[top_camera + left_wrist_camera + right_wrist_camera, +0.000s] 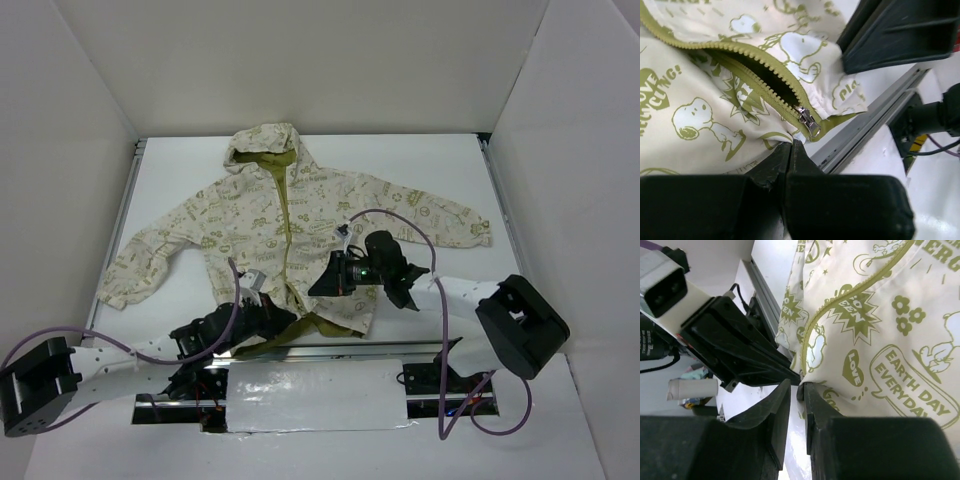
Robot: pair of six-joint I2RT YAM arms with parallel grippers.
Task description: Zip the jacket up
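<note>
The jacket (250,230) lies flat on the white table (420,170), hood toward the far wall. Its green zipper (767,67) gapes, with the slider (807,121) down at the hem by the near edge. The left gripper (791,145) is clenched just below the slider, apparently pinching the hem, and the right gripper (797,386) stands slightly parted at the hem's edge.

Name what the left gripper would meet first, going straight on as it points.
Probably the bottom hem of the jacket, right at the tips of the left gripper; the zipper slider lies just beyond.
</note>
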